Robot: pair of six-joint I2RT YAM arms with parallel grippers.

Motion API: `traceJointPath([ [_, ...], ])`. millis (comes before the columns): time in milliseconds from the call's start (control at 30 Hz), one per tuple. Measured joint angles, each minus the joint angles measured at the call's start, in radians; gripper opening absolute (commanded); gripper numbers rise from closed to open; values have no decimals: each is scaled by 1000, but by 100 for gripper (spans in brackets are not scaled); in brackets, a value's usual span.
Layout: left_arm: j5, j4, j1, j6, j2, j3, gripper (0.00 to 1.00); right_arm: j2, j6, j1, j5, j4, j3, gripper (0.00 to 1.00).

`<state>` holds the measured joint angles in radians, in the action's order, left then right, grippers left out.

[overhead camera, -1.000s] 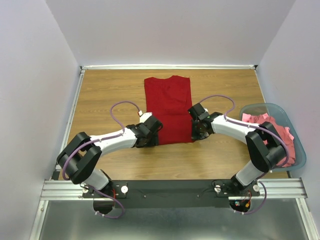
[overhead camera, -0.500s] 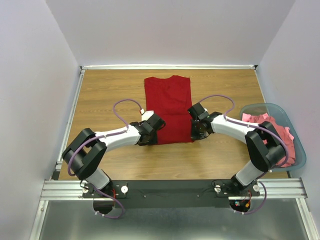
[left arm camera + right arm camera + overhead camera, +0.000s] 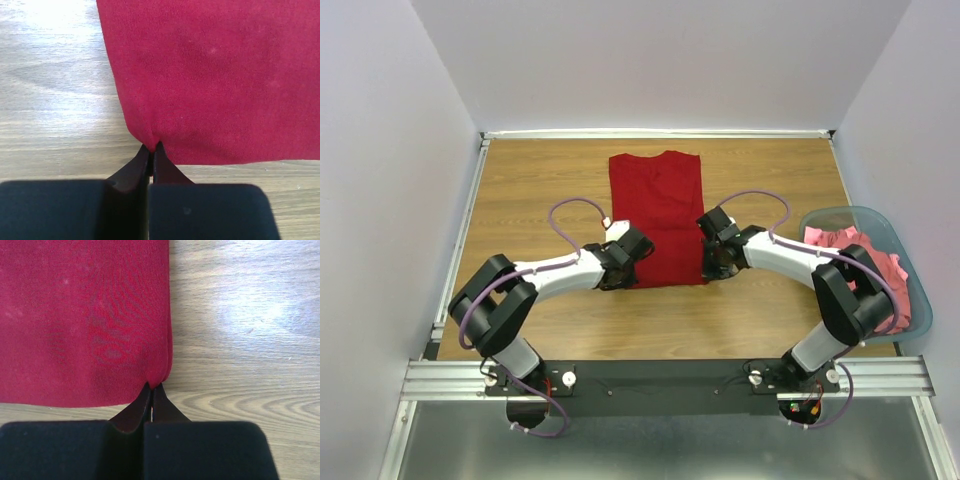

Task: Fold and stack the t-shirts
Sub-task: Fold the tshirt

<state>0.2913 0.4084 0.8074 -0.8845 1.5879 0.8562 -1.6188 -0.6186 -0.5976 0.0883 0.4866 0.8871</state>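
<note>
At the near hem of the dark red t-shirt point(image 3: 658, 215), flat on the surface point(image 3: 530, 180), left jaws and right jaws each pinch a corner tight; I'd lift both evenly and carry the hem straight to the collar

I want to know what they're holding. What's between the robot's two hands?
The dark red t-shirt's near edge runs between the left hand and the right hand, each pinching a bottom corner. The top view shows it.

Plain dark red t-shirt point(image 3: 657, 215), salmon-pink shirts point(image 3: 880, 265)
</note>
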Motion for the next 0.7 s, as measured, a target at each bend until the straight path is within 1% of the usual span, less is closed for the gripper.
traceJointPath([
  [200, 0, 24, 0, 6, 0, 8, 0, 13, 11, 0, 0, 11, 1, 1],
  [300, -20, 112, 11, 20, -43, 7, 0, 50, 20, -9, -24, 82, -12, 0],
  [400, -77, 233, 64, 31, -144, 8, 0, 132, 28, -20, -71, 226, -16, 1],
  [500, -140, 359, 146, 26, -263, 21, 0, 238, 34, -31, -118, 386, 0, 0],
  [567, -201, 427, 185, 4, -351, 25, 0, 312, 35, -32, -154, 524, 43, 1],
  [700, -303, 542, 196, -42, -499, 56, 0, 371, 36, -34, -203, 686, 150, 1],
])
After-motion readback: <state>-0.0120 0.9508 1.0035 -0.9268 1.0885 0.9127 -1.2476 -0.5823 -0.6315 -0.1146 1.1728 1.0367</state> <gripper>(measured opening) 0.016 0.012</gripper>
